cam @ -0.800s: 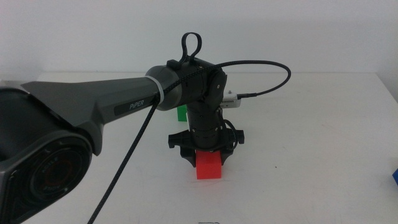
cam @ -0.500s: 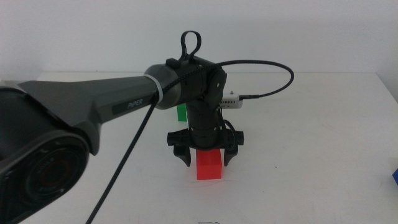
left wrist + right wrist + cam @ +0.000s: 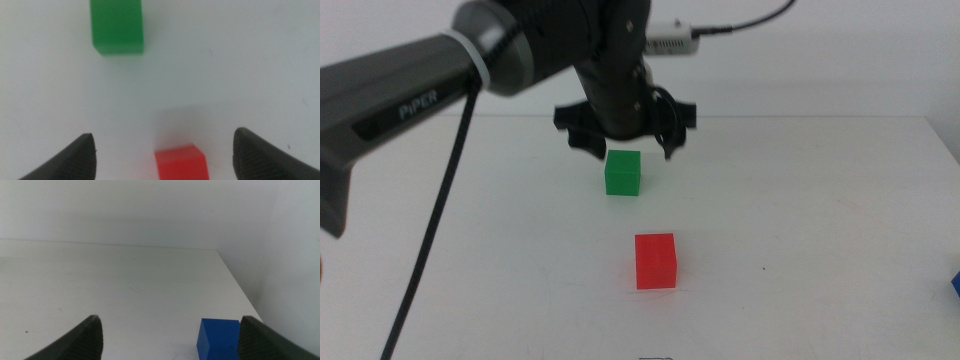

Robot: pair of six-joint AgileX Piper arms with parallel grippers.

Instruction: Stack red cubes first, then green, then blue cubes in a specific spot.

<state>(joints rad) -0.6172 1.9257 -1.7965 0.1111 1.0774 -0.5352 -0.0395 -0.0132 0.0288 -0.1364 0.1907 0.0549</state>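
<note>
The red cube [image 3: 656, 260] stands alone on the white table, front centre; it also shows in the left wrist view [image 3: 181, 161]. The green cube [image 3: 623, 172] stands behind it, a little to the left, and shows in the left wrist view [image 3: 117, 25]. My left gripper [image 3: 632, 150] hangs open and empty in the air, high up and in front of the green cube, jaws wide apart [image 3: 162, 150]. The blue cube [image 3: 956, 285] sits at the table's right edge, half cut off. My right gripper [image 3: 175, 342] is open and empty, well above the table near the blue cube [image 3: 217, 337], out of the middle view.
The left arm [image 3: 440, 80] reaches in from the upper left with its black cable hanging down. The table's right edge [image 3: 240, 290] runs close beside the blue cube. A white wall stands behind the table.
My left gripper opened and let go of the red cube, then rose and moved back toward the green cube. The red cube stays where it was set down.
</note>
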